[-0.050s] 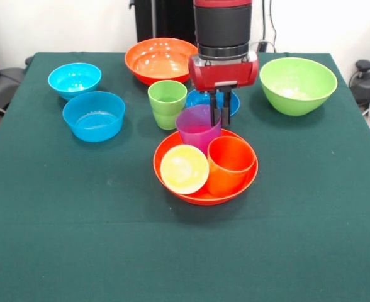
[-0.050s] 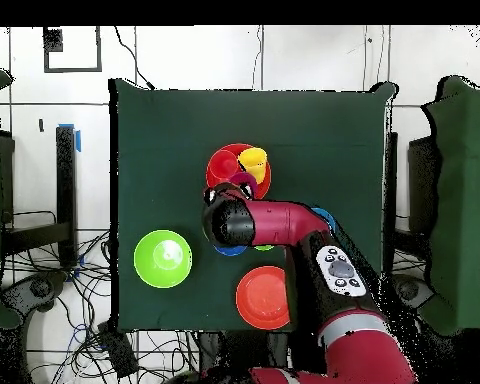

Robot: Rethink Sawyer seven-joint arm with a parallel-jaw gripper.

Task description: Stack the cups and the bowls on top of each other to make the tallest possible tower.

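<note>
Front view, centre of frame: large orange bowl [image 1: 205, 189] on the green table [image 1: 78, 239], carrying three cups. Yellow cup [image 1: 184, 168] tipped on its side at the bowl's lower left, mouth toward the camera. Orange cup [image 1: 229, 165] upright at the bowl's right, touching the yellow one. Purple cup [image 1: 198, 127] upright at the bowl's upper edge, just behind both.

Gripper [image 1: 221, 117] down from the top of the frame, red body above, dark fingers [image 1: 226, 108] close together at the purple cup's right rim; pinching that rim or only hanging beside it: cannot tell.

Green cup [image 1: 167, 104] upright on the cloth, just up and left of the purple cup, outside the bowl. Dark blue bowl [image 1: 203, 99] behind the gripper, partly hidden by it. Second orange bowl [image 1: 160, 60] at upper centre, left of the arm. Lime green bowl [image 1: 297, 85] at upper right, well apart from the rest. Two light blue bowls at upper left: one [image 1: 75, 79] nearer the top edge, the other [image 1: 94, 116] just below it and slightly right, close together.

Overhead view: arm [image 2: 284, 225] stretched from the bottom of the frame across the middle, covering the gripper and most of the green cup and part of the purple one. Yellow cup [image 2: 252, 159] and rim of the loaded orange bowl [image 2: 216, 165] visible just above the arm's end. Lime green bowl [image 2: 163, 258] at lower left, empty orange bowl [image 2: 263, 297] at lower centre
</note>
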